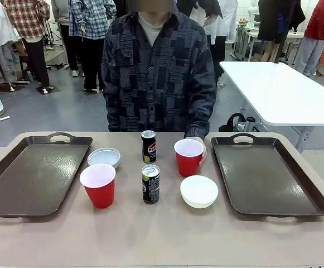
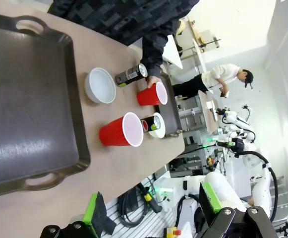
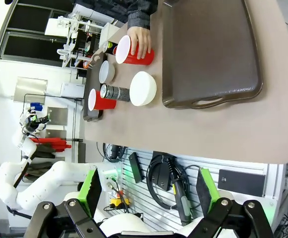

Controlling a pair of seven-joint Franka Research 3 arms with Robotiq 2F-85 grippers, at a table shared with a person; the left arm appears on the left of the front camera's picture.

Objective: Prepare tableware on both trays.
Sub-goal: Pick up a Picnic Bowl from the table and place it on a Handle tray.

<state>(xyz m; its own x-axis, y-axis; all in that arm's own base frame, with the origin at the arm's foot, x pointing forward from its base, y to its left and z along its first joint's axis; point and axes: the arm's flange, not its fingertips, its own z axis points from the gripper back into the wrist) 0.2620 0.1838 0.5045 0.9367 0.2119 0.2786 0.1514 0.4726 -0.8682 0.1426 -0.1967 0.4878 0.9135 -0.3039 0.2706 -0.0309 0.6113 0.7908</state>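
Observation:
Two dark brown trays lie bare on the beige table, the left tray (image 1: 33, 173) (image 2: 25, 104) and the right tray (image 1: 267, 176) (image 3: 208, 49). Between them stand two red cups, one near (image 1: 98, 185) (image 2: 121, 131) (image 3: 100, 100) and one far (image 1: 188, 157) (image 2: 151, 94) (image 3: 134, 50) with a person's hand (image 1: 202, 149) on it. Two white bowls sit there, one far left (image 1: 104, 157) (image 2: 100, 85) and one near right (image 1: 199, 191) (image 3: 143, 88). Two black cans stand upright, far (image 1: 148, 146) and near (image 1: 150, 183) (image 3: 115, 92). My left gripper (image 2: 151, 208) and right gripper (image 3: 146, 193) hang open above the near table edge, holding nothing.
A person in a dark patterned shirt (image 1: 159, 72) stands at the far table edge. A white table (image 1: 284, 89) stands behind at the right. Other people move about in the background.

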